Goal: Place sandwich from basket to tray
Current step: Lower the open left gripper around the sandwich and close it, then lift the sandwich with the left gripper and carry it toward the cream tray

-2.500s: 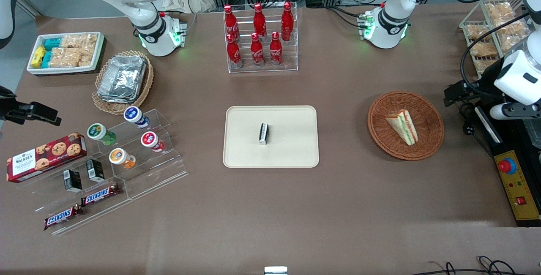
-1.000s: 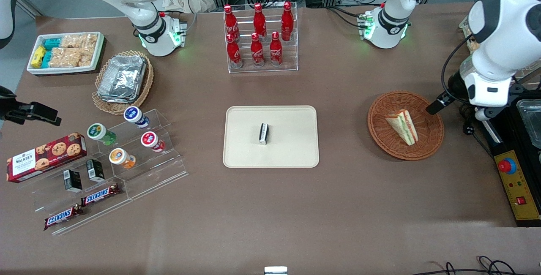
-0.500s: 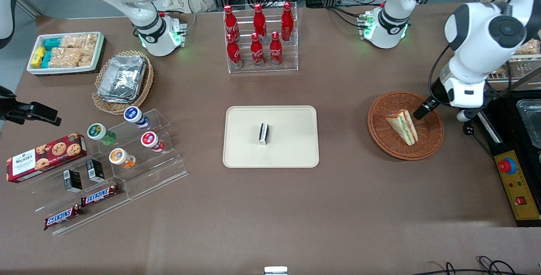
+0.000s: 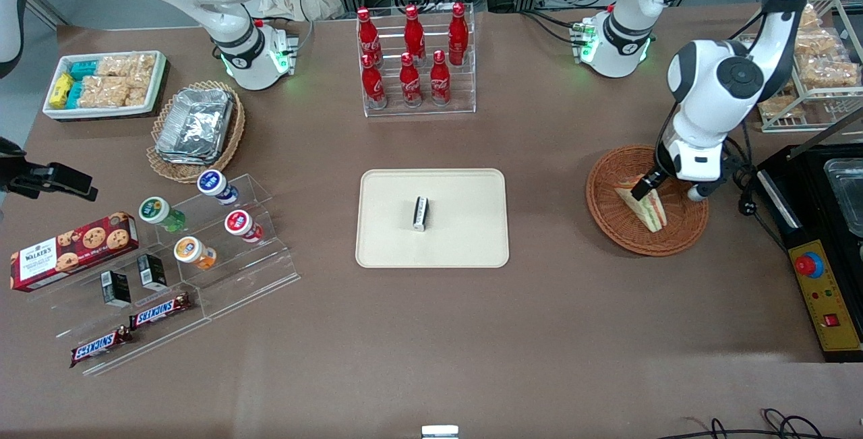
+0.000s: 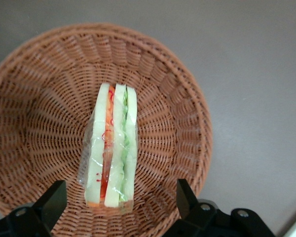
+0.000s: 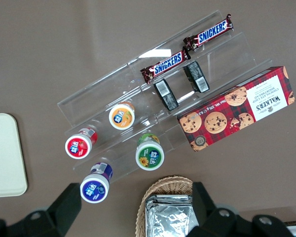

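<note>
The sandwich (image 4: 645, 205), a wrapped wedge of white bread with red, orange and green layers, lies in the round reddish-brown wicker basket (image 4: 613, 220) toward the working arm's end of the table. It also shows in the left wrist view (image 5: 112, 143), in the basket (image 5: 39, 98). My left gripper (image 4: 646, 186) hovers well above the sandwich, open, its two black fingers (image 5: 52, 201) spread wide on either side of the sandwich's broad end without touching it. The cream-beige tray (image 4: 465, 243) lies at the table's middle.
A small black-and-white packet (image 4: 421, 213) lies on the tray. A clear rack of red bottles (image 4: 411, 54) stands farther from the camera than the tray. A wire rack of snack bags (image 4: 809, 68) and a black control box (image 4: 826, 297) sit beside the basket.
The left arm has swung in from the table's edge and lowered over the basket; its gripper now hangs over the sandwich. The sandwich and basket have not moved.
</note>
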`<state>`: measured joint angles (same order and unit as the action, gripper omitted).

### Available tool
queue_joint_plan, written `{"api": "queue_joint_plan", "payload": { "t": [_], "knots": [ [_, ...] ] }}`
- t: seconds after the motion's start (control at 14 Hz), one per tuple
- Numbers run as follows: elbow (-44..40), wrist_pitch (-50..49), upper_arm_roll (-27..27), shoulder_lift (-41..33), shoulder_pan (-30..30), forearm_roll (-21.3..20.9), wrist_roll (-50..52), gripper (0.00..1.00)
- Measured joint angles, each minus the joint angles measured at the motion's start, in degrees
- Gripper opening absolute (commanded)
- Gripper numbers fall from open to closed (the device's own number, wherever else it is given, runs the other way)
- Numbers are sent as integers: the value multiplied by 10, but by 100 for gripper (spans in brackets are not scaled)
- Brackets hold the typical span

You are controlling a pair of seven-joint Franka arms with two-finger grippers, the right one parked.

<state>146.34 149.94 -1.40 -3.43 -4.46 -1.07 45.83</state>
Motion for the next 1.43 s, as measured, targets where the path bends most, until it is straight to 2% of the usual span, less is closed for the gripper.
{"api": "queue_joint_plan", "payload": {
  "t": [0.21,0.36,0.43,0.5,0.57,1.07,1.21,1.43],
  "knots": [
    [21,64,0,33,0,0,-2,98],
    [32,98,0,56,0,0,-5,83],
    [33,110,0,68,0,0,-6,58],
    [33,118,0,78,0,0,-7,15],
    [33,123,0,85,0,0,-9,0],
    [31,115,1,80,0,0,-11,0],
    [20,60,-1,54,0,0,-14,0],
    [-25,-86,-7,-17,-3,-1,-37,0]
  ]
}}
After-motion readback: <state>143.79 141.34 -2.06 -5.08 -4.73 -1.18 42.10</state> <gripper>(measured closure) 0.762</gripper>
